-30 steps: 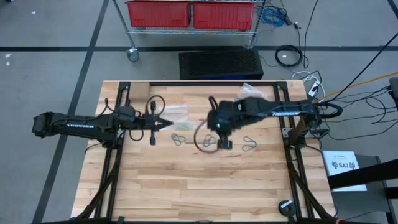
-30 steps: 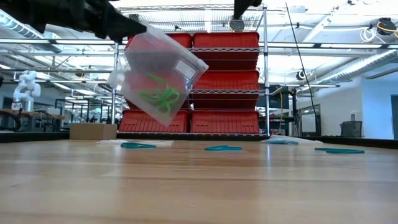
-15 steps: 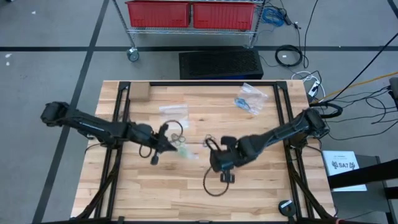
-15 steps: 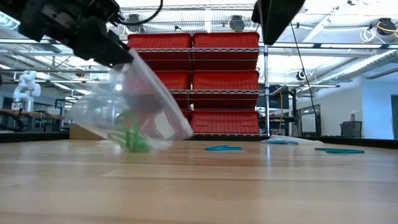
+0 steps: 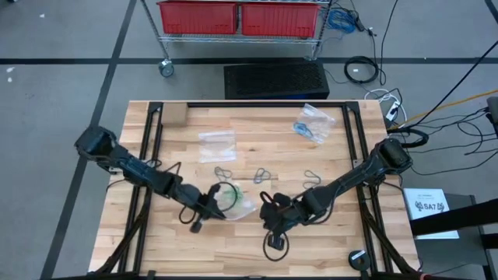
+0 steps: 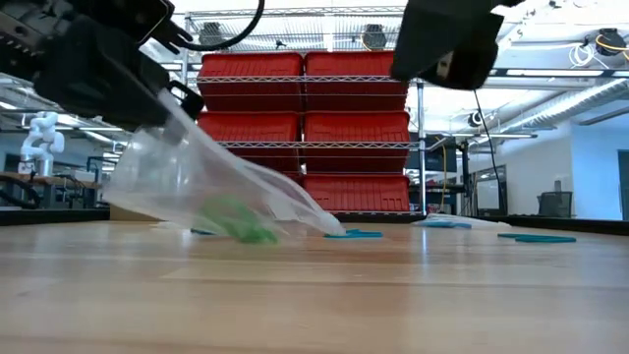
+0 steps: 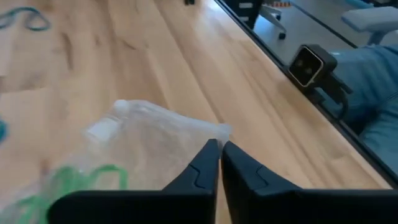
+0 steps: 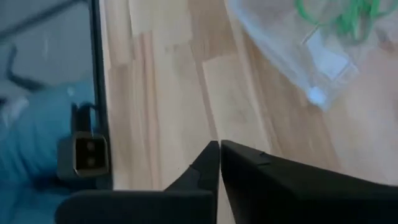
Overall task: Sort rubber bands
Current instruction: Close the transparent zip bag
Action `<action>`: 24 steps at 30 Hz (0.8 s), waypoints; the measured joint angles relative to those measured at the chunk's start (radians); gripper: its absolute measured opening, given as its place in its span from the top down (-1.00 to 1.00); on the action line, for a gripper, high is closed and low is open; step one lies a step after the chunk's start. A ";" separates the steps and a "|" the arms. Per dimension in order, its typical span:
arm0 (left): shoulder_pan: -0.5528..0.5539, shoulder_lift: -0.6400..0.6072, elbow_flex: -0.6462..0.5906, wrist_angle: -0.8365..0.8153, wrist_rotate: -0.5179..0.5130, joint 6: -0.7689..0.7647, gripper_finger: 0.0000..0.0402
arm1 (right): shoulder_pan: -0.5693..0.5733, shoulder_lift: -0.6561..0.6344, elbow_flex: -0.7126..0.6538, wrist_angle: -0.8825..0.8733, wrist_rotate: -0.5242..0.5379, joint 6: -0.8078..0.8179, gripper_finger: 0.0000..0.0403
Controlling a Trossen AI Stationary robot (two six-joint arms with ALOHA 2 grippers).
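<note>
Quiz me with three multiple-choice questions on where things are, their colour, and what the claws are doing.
1. The loose rubber bands lie: A on the table; B in a bowl; C on a chair.
2. Bands in the clear bag held by the left gripper are: A blue; B green; C red.
3. The right gripper is: A wide open; B shut on a bag; C shut, empty.
Answers: A, they rest on bare wood; B, green shows through the plastic; C, its fingers meet with nothing between.
</note>
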 joint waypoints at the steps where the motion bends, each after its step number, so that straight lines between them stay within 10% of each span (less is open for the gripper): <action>1: -0.009 0.017 0.009 0.001 0.000 -0.006 0.85 | 0.001 0.000 -0.017 0.035 0.005 0.029 0.96; 14: -0.040 0.090 0.087 0.001 0.027 -0.081 0.12 | -0.029 0.000 -0.331 0.392 0.229 0.518 0.35; 24: -0.010 0.090 0.091 -0.003 0.027 -0.081 0.01 | -0.084 0.016 -0.457 0.627 0.283 0.596 0.22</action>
